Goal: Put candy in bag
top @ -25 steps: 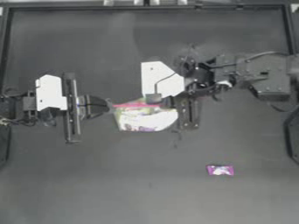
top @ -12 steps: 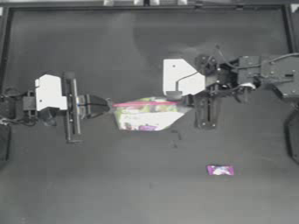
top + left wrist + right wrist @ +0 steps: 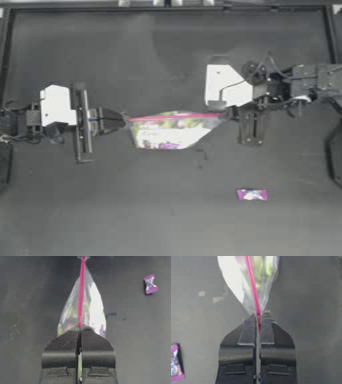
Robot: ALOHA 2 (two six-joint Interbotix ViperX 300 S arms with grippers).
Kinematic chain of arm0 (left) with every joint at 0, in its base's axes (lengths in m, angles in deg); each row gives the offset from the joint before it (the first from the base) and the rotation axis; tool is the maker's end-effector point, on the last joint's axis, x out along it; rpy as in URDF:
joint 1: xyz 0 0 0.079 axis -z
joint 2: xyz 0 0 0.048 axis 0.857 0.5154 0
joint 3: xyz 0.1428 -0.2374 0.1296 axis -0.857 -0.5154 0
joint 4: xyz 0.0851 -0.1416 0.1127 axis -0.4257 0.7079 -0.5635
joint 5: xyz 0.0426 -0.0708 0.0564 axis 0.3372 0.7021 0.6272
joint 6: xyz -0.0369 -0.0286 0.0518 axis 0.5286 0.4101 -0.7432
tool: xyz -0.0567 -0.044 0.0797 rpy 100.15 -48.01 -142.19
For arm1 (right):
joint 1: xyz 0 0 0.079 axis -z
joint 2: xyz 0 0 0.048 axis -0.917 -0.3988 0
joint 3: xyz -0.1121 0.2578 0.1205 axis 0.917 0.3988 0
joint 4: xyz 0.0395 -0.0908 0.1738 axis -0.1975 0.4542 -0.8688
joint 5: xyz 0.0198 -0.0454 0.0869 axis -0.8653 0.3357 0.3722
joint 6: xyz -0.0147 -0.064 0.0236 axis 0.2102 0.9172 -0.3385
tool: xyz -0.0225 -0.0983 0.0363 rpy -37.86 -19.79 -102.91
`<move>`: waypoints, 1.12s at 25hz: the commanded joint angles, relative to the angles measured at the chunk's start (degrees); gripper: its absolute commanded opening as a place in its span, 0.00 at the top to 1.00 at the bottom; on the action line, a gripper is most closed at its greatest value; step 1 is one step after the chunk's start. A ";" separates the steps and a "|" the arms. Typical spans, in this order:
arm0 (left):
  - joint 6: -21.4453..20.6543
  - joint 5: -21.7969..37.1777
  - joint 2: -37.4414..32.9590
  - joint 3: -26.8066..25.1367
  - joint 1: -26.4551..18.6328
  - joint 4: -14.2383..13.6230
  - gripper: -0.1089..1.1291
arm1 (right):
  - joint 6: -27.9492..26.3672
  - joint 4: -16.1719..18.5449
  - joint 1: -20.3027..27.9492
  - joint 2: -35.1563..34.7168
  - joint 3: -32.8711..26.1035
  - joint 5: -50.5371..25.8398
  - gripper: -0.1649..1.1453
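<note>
Both arms hold the bag (image 3: pixel 172 131) strung between them at the middle of the overhead view. The left gripper (image 3: pixel 123 120) has its jaws pressed tight on the left end of the pink strip (image 3: pixel 81 293), and the right gripper (image 3: pixel 226 115) is set more loosely around the right end. The strip runs taut and straight, so the mouth looks sealed, though I can't be sure from here. The candy (image 3: pixel 252 194) lies alone on the table (image 3: pixel 100 210) toward the lower right, well apart from the bag. To do this well, I'd say the mouth must be opened first. One gripper should keep its hold while the other lets go to fetch the candy, without letting the bag sag.
</note>
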 commanded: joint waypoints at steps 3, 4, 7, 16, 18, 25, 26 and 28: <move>-0.09 -0.26 -1.67 0.62 -0.18 0.09 0.87 | -0.53 0.26 1.14 2.46 1.58 -0.44 0.83; -0.09 -0.26 -1.49 0.62 -0.18 0.09 0.87 | -0.53 0.09 1.14 2.55 1.67 -0.44 0.83; -0.09 -0.26 -1.23 0.79 -0.18 0.09 0.87 | -0.62 -0.18 1.23 2.46 1.67 -0.44 0.83; -0.18 -0.18 -1.41 2.11 0.35 -0.09 0.87 | -0.35 -0.79 -0.88 3.25 -0.79 0.18 0.83; -0.09 0.09 -1.58 2.46 0.70 -0.26 0.87 | -0.44 -0.79 -1.58 3.87 -1.14 0.70 0.83; -0.09 1.58 -2.20 3.34 2.37 -0.35 0.87 | -1.32 -2.02 -4.04 5.54 -2.37 1.14 0.83; -0.09 2.02 -2.46 3.52 2.72 -0.35 0.87 | -1.76 -1.85 -4.39 5.80 -2.46 1.14 0.83; -0.09 3.08 -3.08 3.78 3.25 -0.35 0.87 | -2.46 -1.76 -5.01 6.15 -2.64 1.14 0.83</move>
